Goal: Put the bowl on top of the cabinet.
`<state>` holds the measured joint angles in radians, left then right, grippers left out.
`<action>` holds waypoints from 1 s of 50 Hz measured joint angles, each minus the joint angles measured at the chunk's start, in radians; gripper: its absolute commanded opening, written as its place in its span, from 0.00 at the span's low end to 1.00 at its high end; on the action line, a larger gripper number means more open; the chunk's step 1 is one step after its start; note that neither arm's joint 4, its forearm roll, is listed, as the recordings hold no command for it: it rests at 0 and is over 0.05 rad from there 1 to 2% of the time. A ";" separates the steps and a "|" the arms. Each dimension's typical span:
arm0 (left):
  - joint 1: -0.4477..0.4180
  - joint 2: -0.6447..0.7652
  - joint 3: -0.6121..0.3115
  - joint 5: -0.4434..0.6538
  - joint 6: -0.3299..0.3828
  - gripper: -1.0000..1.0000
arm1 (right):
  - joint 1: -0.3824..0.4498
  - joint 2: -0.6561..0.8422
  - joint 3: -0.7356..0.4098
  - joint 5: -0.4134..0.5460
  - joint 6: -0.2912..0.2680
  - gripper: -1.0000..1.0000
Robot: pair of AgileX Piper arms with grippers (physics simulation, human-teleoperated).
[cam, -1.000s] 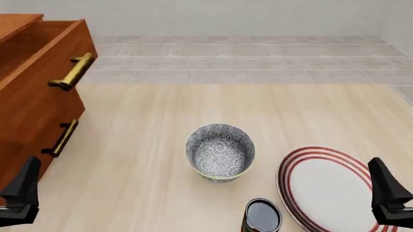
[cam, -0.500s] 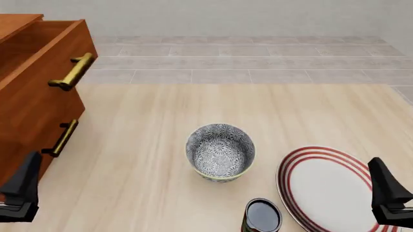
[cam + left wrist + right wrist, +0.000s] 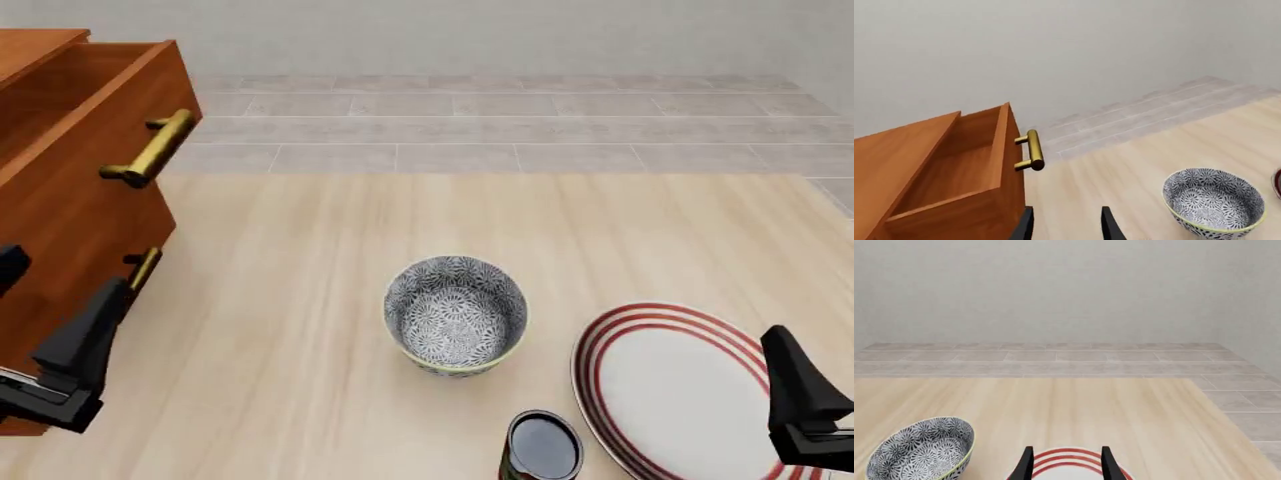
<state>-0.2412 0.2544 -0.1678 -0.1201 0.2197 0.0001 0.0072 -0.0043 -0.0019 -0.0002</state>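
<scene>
we see the cabinet [image 3: 74, 170] at the table's left, top drawer open. the plate [image 3: 681, 385] lies right of the bowl [image 3: 455, 314], at the table's front right and untouched. our left gripper [image 3: 1064, 225] and right gripper [image 3: 1064, 463] both stand parted, empty.

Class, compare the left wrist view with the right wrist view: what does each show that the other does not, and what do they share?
Only the left wrist view shows the cabinet with its open drawer and brass handle. Only the right wrist view shows more than a sliver of the plate, between the right fingers. Both show the bowl, the table and the tiled floor beyond it.
</scene>
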 measured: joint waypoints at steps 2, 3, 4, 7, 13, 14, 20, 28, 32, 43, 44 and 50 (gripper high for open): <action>-0.021 0.025 -0.018 0.006 0.000 1.00 | 0.000 0.000 0.000 0.000 0.000 1.00; -0.031 0.038 -0.028 0.010 0.000 1.00 | 0.000 0.000 0.000 0.000 0.000 1.00; -0.042 0.052 -0.039 0.015 -0.002 1.00 | 0.000 0.000 0.000 0.000 0.000 1.00; -0.077 0.092 -0.068 0.024 -0.001 1.00 | 0.000 0.000 0.000 0.000 0.000 1.00; -0.145 0.181 -0.112 0.023 0.014 1.00 | 0.000 0.000 0.000 0.000 0.000 1.00; -0.155 0.197 -0.118 0.022 0.017 1.00 | 0.000 0.000 0.000 0.000 0.000 1.00; -0.195 0.303 -0.158 0.007 0.029 1.00 | 0.000 0.000 0.000 0.000 0.000 1.00; -0.227 0.443 -0.212 -0.009 0.039 1.00 | 0.000 0.000 0.000 0.000 0.000 1.00; -0.230 0.510 -0.247 -0.010 0.037 1.00 | 0.000 0.000 0.000 0.000 0.000 1.00; -0.236 0.667 -0.327 -0.011 0.027 1.00 | 0.000 0.000 0.000 0.000 0.000 1.00; -0.235 0.677 -0.333 -0.011 0.026 1.00 | 0.000 0.000 0.000 0.000 0.000 1.00; -0.236 0.727 -0.361 -0.013 0.019 1.00 | 0.000 0.000 0.000 0.000 0.000 1.00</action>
<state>-0.4776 0.9815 -0.5286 -0.1328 0.2385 0.0001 0.0072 -0.0043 -0.0019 -0.0002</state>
